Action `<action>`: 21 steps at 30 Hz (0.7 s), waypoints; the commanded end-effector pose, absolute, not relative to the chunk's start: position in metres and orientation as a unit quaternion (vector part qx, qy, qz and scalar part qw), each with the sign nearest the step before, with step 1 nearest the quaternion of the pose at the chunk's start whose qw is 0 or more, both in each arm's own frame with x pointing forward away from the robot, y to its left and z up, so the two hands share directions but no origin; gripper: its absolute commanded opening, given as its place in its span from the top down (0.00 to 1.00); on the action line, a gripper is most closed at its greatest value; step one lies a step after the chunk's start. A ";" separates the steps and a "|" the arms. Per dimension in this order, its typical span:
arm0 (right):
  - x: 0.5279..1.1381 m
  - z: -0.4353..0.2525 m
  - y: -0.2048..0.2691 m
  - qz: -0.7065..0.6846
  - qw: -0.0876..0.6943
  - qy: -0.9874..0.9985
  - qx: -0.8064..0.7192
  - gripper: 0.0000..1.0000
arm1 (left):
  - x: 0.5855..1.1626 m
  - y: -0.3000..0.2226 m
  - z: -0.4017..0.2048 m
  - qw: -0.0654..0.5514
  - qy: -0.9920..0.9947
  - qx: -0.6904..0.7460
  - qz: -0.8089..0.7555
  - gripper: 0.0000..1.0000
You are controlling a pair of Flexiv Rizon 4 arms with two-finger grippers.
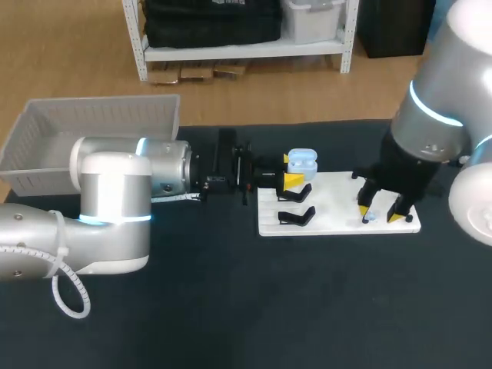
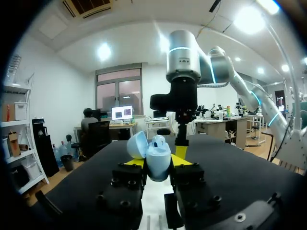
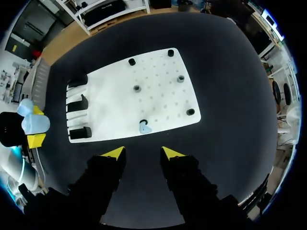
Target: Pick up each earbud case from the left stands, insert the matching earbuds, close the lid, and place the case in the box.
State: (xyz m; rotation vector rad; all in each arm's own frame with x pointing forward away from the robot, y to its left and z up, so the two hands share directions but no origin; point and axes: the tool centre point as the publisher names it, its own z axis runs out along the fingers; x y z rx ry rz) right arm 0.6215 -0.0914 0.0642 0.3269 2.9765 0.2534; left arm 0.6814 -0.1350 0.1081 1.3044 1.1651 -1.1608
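While the left gripper [image 2: 159,165] pinches the pale blue earbud case [image 2: 157,155], lid [image 2: 136,143] hinged open, near the black stands [image 1: 296,217], the right gripper [image 3: 142,153] hovers with fingers spread over the white board [image 3: 158,96]; what looks like a small blue earbud [image 3: 145,127] sits just ahead of its tips; the grey box [image 1: 92,123] stands beside the left arm

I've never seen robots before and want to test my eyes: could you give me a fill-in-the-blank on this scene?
The left tool grips the earbud case, whose lid is ____. The right tool holds ____. The lone earbud rests on the ____ board.
Missing: open, nothing, white.
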 end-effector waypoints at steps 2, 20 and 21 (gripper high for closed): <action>0.627 0.054 -0.093 0.095 0.077 0.987 0.109 0.53 | 0.681 -0.135 0.107 0.501 0.480 0.538 -0.479 1.00; 0.641 0.038 -0.094 0.100 0.088 0.986 0.099 0.65 | 0.681 -0.135 0.107 0.501 0.480 0.538 -0.479 1.00; 0.641 0.038 -0.094 0.101 0.088 0.986 0.098 0.65 | 0.681 -0.135 0.107 0.501 0.480 0.538 -0.479 1.00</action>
